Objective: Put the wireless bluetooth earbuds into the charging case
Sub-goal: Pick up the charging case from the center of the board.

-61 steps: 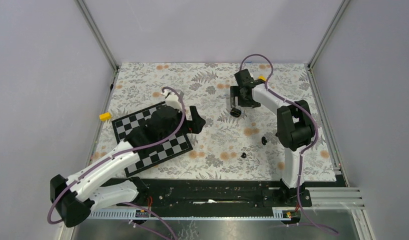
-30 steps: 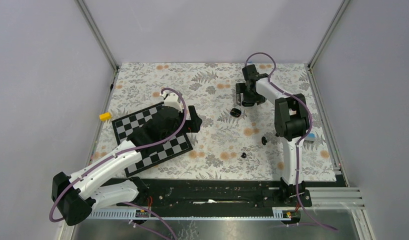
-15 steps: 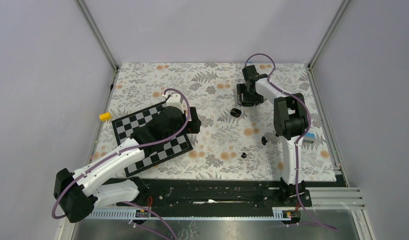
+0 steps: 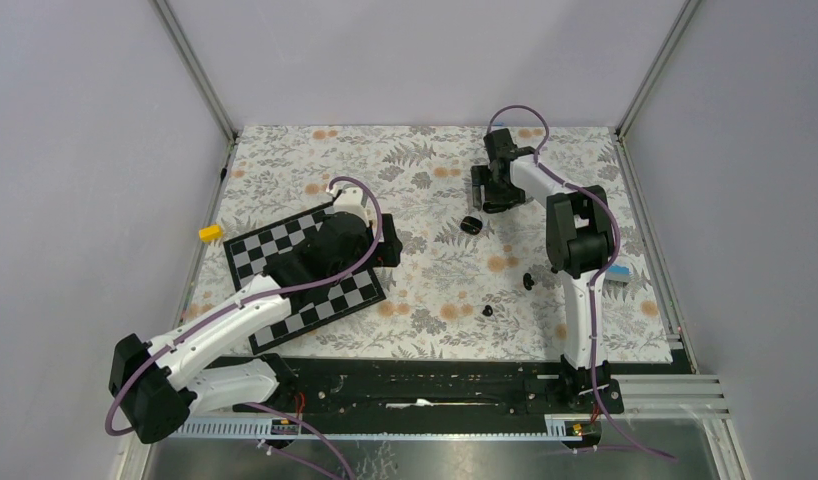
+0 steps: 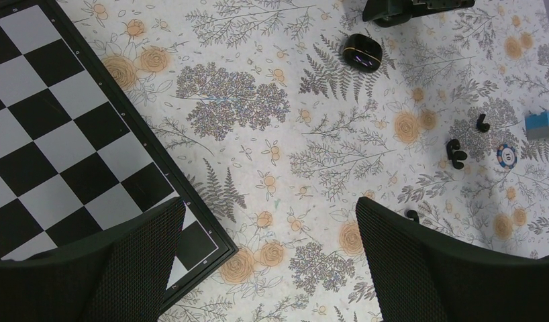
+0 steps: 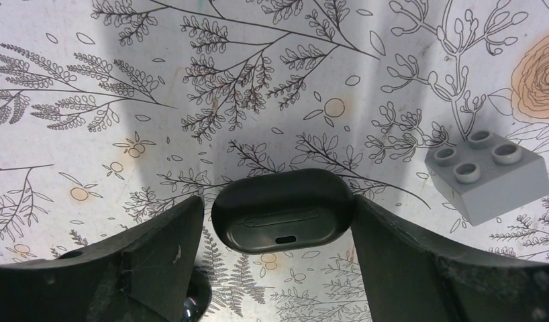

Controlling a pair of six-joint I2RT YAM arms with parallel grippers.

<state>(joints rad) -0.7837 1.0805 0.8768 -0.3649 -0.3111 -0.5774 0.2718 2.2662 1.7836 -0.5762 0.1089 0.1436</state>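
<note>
The right arm rises from its base at the near right, bends at the elbow and reaches to the far side of the floral cloth (image 4: 425, 290). Its wrist is turned down, so the right gripper (image 4: 492, 192) hangs just over the charging case (image 6: 283, 210). The jaws stand wide, with a finger (image 6: 158, 261) on either side of the case in the wrist view. The right wrist view shows the case lying on the cloth between the tips, not gripped. A grey toy brick (image 6: 486, 173) lies near it.

The farther earbud (image 4: 528, 281) and the nearer earbud (image 4: 487, 311) lie on the cloth, nearer than the case and well apart from it.

The left arm stretches diagonally from the near left over the chessboard (image 4: 250, 250). The left gripper (image 5: 268, 211) points down past the board's right edge, its jaws fully apart and holding nothing.
</note>
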